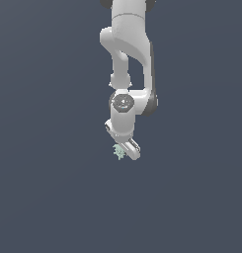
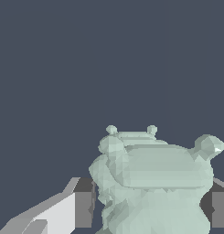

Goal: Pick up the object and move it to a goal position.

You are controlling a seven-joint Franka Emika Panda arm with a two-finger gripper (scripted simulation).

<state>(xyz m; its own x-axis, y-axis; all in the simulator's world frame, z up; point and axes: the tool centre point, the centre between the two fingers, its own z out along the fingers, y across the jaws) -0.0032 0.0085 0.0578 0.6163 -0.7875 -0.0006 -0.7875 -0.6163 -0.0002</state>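
The object (image 1: 118,151) is a tiny pale mint-green lump with a spiky outline, just under the white hand in the exterior view. In the wrist view the object (image 2: 154,183) fills most of the space between my two fingers (image 2: 83,203), which stand on either side of it. My gripper (image 1: 121,150) is open around it. The white arm comes down from the top of the exterior view and hides most of the fingers there.
A plain dark grey-blue surface (image 1: 48,197) fills both views. No other objects, containers or edges show.
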